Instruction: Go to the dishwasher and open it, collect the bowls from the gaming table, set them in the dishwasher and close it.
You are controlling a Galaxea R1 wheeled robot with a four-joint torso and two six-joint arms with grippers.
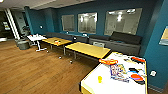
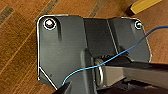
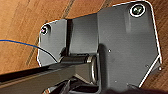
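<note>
The room has dark blue walls [image 1: 155, 50] with three windows [image 1: 87, 23] in a row. The floor [image 1: 32, 72] is brown wood. Two yellow tables [image 1: 88, 49] stand before a long dark sofa [image 1: 117, 42].

Two yellow-topped tables [image 1: 87, 49] stand in a row on the wooden floor [image 1: 32, 70] before a dark bench sofa [image 1: 117, 41] along the teal wall [image 1: 155, 42], with a small white table [image 1: 37, 38] and windows [image 1: 87, 23] beyond.

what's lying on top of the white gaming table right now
On the gaming table: a small yellow object, an orange object and colourful flat items. Too blurred to pick out bowls.
</note>
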